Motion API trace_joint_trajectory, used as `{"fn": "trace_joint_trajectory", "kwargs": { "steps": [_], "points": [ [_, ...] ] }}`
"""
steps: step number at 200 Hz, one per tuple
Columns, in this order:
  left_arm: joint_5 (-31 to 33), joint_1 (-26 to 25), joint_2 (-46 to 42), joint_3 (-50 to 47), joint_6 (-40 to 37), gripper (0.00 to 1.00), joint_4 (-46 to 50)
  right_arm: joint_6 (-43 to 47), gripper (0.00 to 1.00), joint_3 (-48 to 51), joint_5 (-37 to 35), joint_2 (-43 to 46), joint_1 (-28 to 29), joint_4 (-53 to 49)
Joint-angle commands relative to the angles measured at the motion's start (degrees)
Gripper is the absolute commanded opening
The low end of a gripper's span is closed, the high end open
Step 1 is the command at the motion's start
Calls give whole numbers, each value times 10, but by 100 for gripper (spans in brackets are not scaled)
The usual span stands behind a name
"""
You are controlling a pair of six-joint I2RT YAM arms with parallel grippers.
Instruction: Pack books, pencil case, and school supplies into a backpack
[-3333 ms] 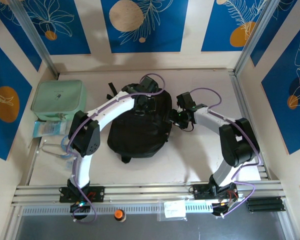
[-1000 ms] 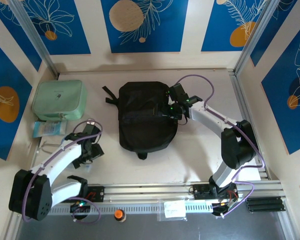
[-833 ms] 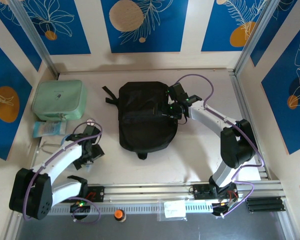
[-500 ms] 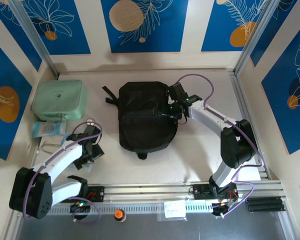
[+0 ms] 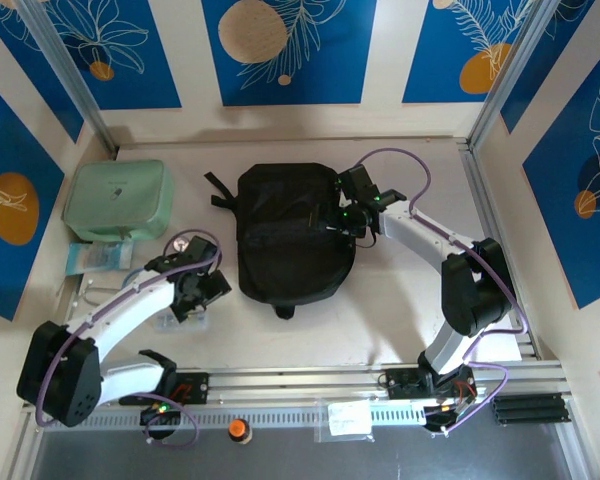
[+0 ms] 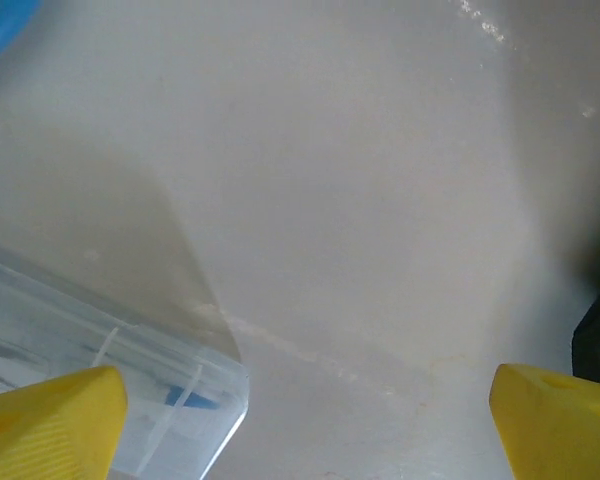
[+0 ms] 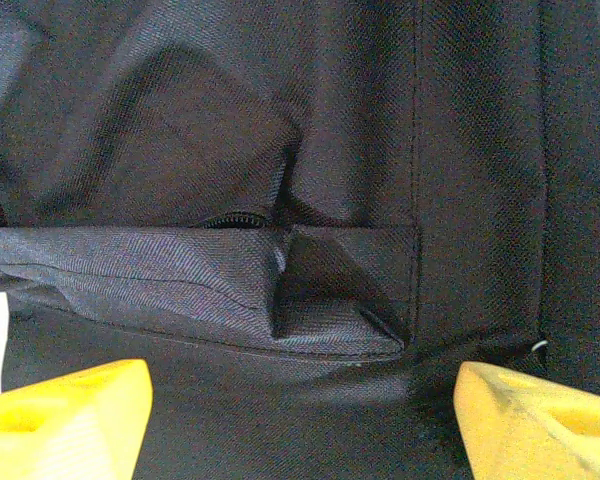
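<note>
The black backpack (image 5: pixel 290 240) lies flat in the middle of the table, straps toward the back. My right gripper (image 5: pixel 342 222) hovers over its right side, open. In the right wrist view its yellow fingertips (image 7: pixel 65 410) stand wide apart above the black fabric (image 7: pixel 280 120), near a short zipper (image 7: pixel 230 218) and a folded pocket corner. My left gripper (image 5: pixel 204 290) is low over bare table left of the backpack and is open (image 6: pixel 305 430). A clear plastic box (image 6: pixel 110 400) lies by its left fingertip, and the backpack edge (image 6: pixel 598 330) is at the right. The books are out of view.
A mint-green soft case (image 5: pixel 117 200) sits at the back left, with a clear packet of blue items (image 5: pixel 95 256) in front of it. Metal rails (image 5: pixel 300 380) run along the near edge. Patterned walls close in the back and sides.
The left arm left the backpack's top, swung down to the near left, and has now moved right toward the backpack. The backpack lies flatter and shifted. The right gripper has barely moved.
</note>
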State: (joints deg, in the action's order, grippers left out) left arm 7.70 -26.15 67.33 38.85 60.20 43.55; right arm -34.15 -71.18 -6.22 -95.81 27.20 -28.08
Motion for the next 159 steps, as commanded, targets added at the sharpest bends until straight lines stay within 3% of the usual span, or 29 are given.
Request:
{"fn": "trace_joint_trajectory", "kwargs": {
  "steps": [1, 31, 79, 121, 159],
  "points": [
    [47, 8, -27, 5, 23, 95, 76, -7, 79, 10, 5, 4, -2, 5],
    [49, 54, -51, -38, 42, 96, 92, -7, 79, 10, 12, 1, -3, 8],
    [23, 135, -48, -73, 8, 98, 47, -7, 79, 10, 15, 0, -2, 7],
    [11, 161, -21, -89, 3, 95, 3, -9, 79, 11, 15, 1, -2, 6],
    [9, 164, 9, -69, -28, 72, -23, -8, 79, 8, 13, 2, -1, 2]
  ]
}}
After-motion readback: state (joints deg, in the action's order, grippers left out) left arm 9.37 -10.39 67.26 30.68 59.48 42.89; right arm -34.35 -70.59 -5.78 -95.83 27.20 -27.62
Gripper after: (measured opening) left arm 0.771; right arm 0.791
